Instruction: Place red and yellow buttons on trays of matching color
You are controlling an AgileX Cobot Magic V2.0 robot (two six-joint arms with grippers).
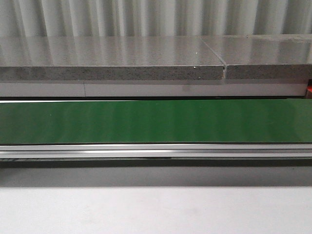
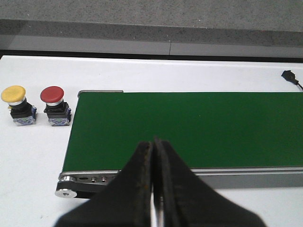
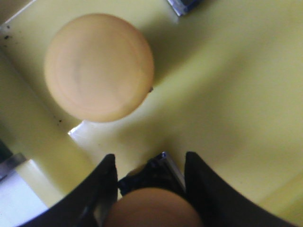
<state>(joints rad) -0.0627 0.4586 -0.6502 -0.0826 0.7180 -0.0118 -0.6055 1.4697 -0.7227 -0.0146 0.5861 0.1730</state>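
In the right wrist view my right gripper [image 3: 149, 158] is low inside the yellow tray [image 3: 227, 85], shut on a yellow button [image 3: 154, 208] whose black body fills the gap between the fingers. Another yellow button [image 3: 99, 66] stands in the same tray just beyond it. In the left wrist view my left gripper [image 2: 153, 140] is shut with nothing in it, over the near edge of the green belt [image 2: 189, 127]. A yellow button [image 2: 14, 97] and a red button [image 2: 53, 97] stand side by side on the white table off the belt's end. The red tray is out of view.
The blue corner of another part [image 3: 182, 5] shows at the tray's edge. In the front view the green conveyor belt [image 1: 156, 122] runs across, with its metal rail [image 1: 156, 150] in front and a grey stone ledge [image 1: 112, 63] behind. A black cable plug [image 2: 289, 75] lies on the table.
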